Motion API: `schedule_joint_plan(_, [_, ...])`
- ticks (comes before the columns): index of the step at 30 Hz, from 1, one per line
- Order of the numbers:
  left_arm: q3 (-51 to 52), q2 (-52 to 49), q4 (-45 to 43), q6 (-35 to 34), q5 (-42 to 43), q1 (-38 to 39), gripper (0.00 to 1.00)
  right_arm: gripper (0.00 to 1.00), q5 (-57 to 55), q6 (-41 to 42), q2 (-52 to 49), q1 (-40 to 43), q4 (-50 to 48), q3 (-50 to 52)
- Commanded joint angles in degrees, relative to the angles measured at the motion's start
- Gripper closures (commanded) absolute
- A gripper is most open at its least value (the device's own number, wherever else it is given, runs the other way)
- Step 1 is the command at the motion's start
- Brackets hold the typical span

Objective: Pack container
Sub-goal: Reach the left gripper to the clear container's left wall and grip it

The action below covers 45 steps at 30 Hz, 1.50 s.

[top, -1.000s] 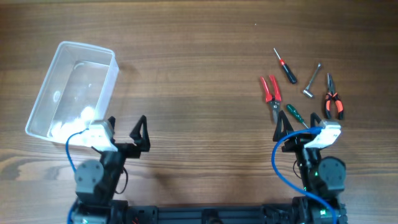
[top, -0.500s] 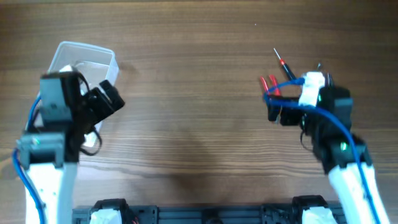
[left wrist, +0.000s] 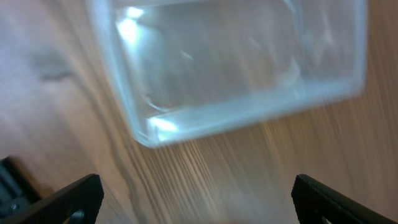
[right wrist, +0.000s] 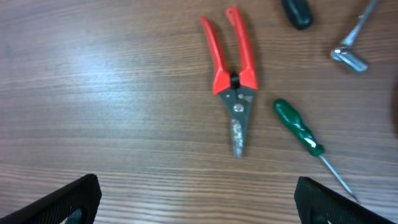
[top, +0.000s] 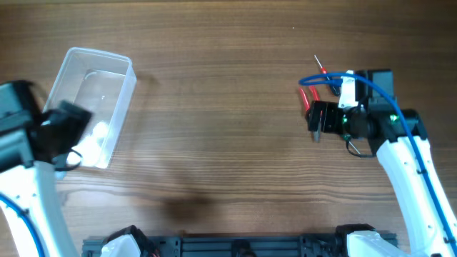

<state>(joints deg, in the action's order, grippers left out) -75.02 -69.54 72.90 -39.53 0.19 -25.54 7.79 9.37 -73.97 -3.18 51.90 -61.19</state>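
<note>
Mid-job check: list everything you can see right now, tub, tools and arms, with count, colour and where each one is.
container: 1, clear plastic, far left of the table, no tool inside
pliers: 1, red handles, grey nose, right side of the table
green screwdriver: 1, green handle, just right of the pliers, apart from them
black handle: 1, black, cut off at the top edge of the right wrist view
metal tool: 1, silver, beyond the green screwdriver
table: 1, brown wood
left gripper: 1, black, open, by the container's corner, holding nothing
right gripper: 1, black, open, near the pliers, holding nothing
</note>
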Motion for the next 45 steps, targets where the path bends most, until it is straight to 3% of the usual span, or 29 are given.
schedule_joint_plan(1, [-1.1,-4.2,0.0,-8.1,0.5,-7.7,0.00,0.00,-2.7,0.0,-2.4,0.1,0.7,-5.6])
schedule_joint_plan(11, [-1.0,-18.9,-5.8,-8.8,-0.3,-11.0,0.00,0.00,-2.4,-2.1,-6.7,0.1,-0.4,-6.3])
schedule_joint_plan(14, [-1.0,-23.6,-7.9,-6.0,-0.3,-11.0,0.00,0.00,-2.4,-2.1,-6.7,0.1,-0.5,-6.3])
schedule_joint_plan(18, [-1.0,-29.5,-8.7,-4.1,-1.8,-11.0,0.07,0.00,-2.5,-2.1,-6.7,0.2,-0.5,-6.3])
schedule_joint_plan(27, [-1.0,-35.9,-8.7,-4.2,-2.9,-11.0,0.07,0.02,-2.4,-1.9,-6.7,0.2,-1.1,-6.3])
schedule_joint_plan(34, [-1.0,-35.9,-8.4,-4.2,-3.3,-11.0,0.34,0.12,-2.4,-1.7,-6.7,0.2,-1.1,-6.3])
schedule_joint_plan(38, [-1.0,-35.9,-8.3,-4.2,-3.3,-11.0,0.60,0.13,-2.4,-1.7,-6.7,0.2,-1.1,-6.3])
schedule_joint_plan(43, [-1.0,-35.9,-8.2,-4.2,-3.3,-11.0,0.85,0.12,-2.4,-1.7,-6.7,0.2,-1.1,-6.3])
schedule_joint_plan(45, [-1.0,-35.9,-8.2,-4.2,-3.3,-11.0,0.90,0.12,-2.4,-1.7,-6.7,0.2,-1.1,-6.3])
